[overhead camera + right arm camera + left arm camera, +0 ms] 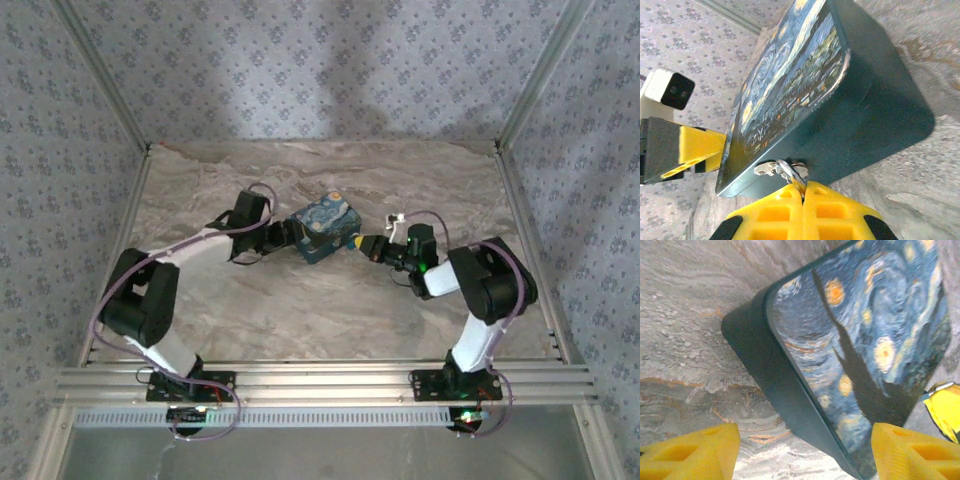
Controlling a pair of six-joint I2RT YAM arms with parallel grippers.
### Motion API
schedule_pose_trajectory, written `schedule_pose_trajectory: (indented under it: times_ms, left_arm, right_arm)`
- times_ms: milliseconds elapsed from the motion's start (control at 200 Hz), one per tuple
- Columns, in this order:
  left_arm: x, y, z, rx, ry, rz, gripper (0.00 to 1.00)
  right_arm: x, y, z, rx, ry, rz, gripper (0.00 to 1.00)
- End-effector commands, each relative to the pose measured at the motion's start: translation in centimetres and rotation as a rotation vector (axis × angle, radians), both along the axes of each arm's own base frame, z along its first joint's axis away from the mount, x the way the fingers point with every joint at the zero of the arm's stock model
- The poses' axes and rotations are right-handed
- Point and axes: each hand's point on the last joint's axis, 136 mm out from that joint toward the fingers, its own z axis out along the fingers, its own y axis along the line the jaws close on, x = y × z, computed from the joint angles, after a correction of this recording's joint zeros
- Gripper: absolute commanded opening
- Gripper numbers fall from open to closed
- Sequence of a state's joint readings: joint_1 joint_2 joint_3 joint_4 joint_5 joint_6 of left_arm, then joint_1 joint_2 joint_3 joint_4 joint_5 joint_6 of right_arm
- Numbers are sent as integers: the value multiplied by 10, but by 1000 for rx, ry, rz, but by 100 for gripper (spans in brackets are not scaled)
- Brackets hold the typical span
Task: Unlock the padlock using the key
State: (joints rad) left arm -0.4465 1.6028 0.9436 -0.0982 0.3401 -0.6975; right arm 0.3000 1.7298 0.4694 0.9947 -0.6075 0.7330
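The box (323,232) is a flat block with a night-sky print and teal sides, lying mid-table between both arms. My left gripper (285,236) stands open at its left end. In the left wrist view the yellow fingers (690,452) straddle the box (860,340), and its lower corner reaches close to the right-hand finger. My right gripper (372,247) is at the box's right side. In the right wrist view it (802,192) is shut on the metal shackle of the padlock (767,168), which sits against the box's (790,85) teal side wall.
The marble-patterned table (250,310) is walled by patterned panels with aluminium posts (525,110) at the back corners. A rail (320,380) runs along the near edge by the arm bases. The left arm's white camera block (667,90) shows behind the box.
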Motion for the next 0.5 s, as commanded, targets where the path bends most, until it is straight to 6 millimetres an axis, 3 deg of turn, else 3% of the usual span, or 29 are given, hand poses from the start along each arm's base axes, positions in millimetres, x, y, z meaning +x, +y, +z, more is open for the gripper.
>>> schedule_pose_trajectory:
  times_ms: [0,245,495]
  left_arm:
    - [4,12,41,8,-103,22,75]
    - [-4,61,87,114,-310,141,87]
    - [-31,130,109,207,-473,345,97]
  right_arm:
    - [-11,-10,2,-115,-8,5,0]
    - [-53,-14,24,-347,52,102,0]
    - [-111,-18,31,-487,225,171,0]
